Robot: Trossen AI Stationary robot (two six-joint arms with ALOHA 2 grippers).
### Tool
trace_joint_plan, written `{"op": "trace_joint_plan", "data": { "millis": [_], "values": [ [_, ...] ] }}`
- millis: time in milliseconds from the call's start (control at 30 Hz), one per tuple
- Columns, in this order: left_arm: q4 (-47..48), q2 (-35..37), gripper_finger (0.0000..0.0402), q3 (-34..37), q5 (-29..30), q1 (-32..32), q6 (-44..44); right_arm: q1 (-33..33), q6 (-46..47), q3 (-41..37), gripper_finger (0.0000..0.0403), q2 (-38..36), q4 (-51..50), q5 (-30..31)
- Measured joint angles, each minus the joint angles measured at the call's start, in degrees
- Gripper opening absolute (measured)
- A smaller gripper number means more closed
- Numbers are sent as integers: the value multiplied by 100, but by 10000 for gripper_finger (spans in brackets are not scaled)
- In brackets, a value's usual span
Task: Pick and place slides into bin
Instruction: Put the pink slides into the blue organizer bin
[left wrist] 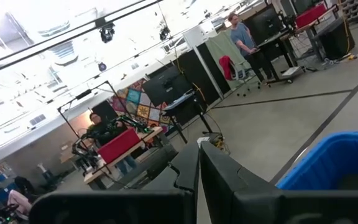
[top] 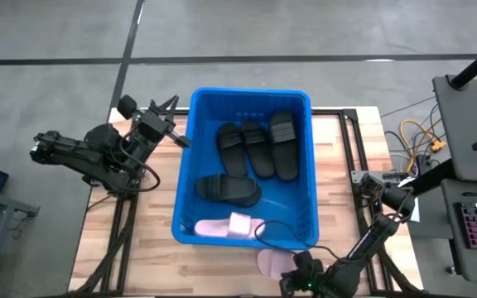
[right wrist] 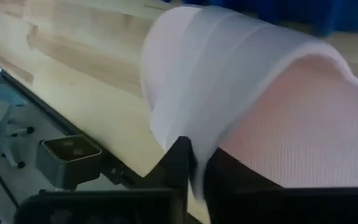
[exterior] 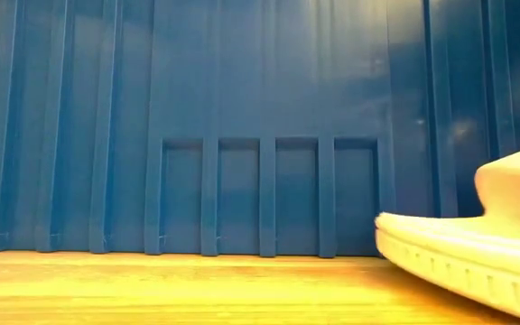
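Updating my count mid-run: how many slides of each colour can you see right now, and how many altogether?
Black slides: 4, all in the bin ().
Pink slides: 2, one in the bin, one on the table outside it, its strap pinched by the right gripper.
Total: 6

The left gripper (left wrist: 199, 163) occupies the lower part of the view, its two dark fingers (left wrist: 229, 180) pressed together with no gap between them. The rim of the blue bin (left wrist: 334, 158) shows just beside the fingers. Beyond lies a grey concrete floor (left wrist: 278, 121). A person in a blue top (left wrist: 242, 38) stands at a far workstation. Another person (left wrist: 99, 127) sits behind a red panel (left wrist: 124, 144). A patchwork quilt (left wrist: 135, 102) hangs nearby, beside a dark monitor (left wrist: 166, 86).
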State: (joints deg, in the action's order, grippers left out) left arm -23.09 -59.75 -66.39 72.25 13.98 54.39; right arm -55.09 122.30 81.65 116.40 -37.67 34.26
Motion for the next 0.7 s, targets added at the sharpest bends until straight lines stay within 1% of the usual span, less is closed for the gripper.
{"op": "trace_joint_plan", "data": {
  "millis": [67, 267, 467, 567, 700],
  "values": [
    [-6, 0, 0, -2, -11, 0, 2, 2, -115, 74, 15, 0, 19, -9],
    [-25, 0, 0, -2, -37, 0, 2, -1, -550, 554, 12, -98, 60, -62],
    [-44, -4, 0, -5, -405, 0, 0, 74, -1427, 1105, 12, -474, 41, 32],
    [-48, -7, 0, -13, -605, 0, -2, 150, -1971, 1383, 11, -681, 43, 203],
    [-46, -11, 0, -11, -655, 0, -2, 294, -2804, 1809, 11, -851, 48, 387]
  ]
}}
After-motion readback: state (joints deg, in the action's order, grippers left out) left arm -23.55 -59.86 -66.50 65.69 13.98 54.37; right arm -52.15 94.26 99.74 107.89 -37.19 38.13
